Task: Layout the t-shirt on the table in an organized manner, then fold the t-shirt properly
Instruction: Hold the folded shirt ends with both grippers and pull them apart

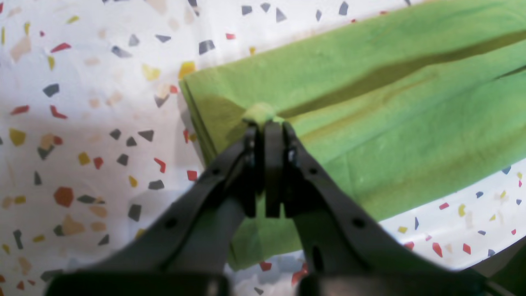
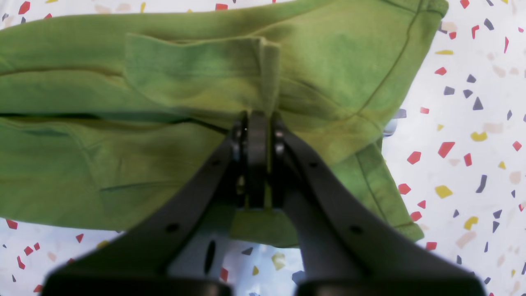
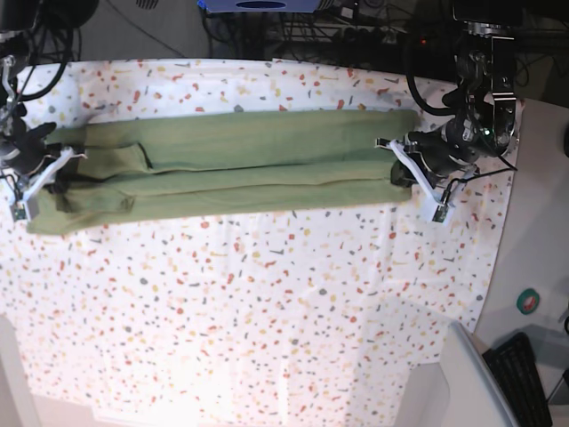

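Slippage looks the main risk: each gripper, left (image 1: 267,123) and right (image 2: 258,117), is clenched on only a small pinch of the t-shirt (image 3: 231,169). Uneven lifting off the bench (image 3: 267,311) would likely undo the long fold.

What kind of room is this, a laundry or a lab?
Most likely a robotics lab: two robot arms, left hand and right hand, hold a t-shirt on a speckled table, with cables behind and a keyboard nearby.
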`<control>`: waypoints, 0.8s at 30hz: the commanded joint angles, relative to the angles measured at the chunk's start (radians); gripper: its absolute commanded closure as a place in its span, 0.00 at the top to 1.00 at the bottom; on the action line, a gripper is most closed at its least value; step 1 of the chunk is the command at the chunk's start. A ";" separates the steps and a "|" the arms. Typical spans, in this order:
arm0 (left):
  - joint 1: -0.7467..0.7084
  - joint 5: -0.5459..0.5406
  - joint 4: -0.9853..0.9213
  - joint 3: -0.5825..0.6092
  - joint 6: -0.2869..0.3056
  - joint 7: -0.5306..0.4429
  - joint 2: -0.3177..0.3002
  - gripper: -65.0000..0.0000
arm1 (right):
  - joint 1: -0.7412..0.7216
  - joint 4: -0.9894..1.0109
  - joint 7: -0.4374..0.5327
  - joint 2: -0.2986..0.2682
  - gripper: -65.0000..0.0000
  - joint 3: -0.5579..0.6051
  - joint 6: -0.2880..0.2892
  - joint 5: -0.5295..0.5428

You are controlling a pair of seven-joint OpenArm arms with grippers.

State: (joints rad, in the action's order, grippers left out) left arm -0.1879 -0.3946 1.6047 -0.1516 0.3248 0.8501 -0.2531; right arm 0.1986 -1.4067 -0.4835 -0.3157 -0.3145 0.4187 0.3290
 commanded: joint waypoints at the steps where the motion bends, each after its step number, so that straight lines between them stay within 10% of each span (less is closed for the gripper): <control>1: 0.009 -0.011 0.024 -0.006 0.004 -0.013 -0.013 0.00 | -0.009 -0.032 0.022 -0.020 0.00 -0.008 -0.001 0.006; 24: -0.022 -0.005 0.118 -0.007 0.006 0.093 -0.008 0.00 | 0.029 -0.098 -0.076 0.000 0.00 -0.079 0.001 0.008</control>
State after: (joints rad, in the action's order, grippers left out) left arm -0.2249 -0.3931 1.7077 -0.1555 0.3256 0.9615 -0.2527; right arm 0.2405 -1.4910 -0.5800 -0.2989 -0.3862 0.4187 0.3267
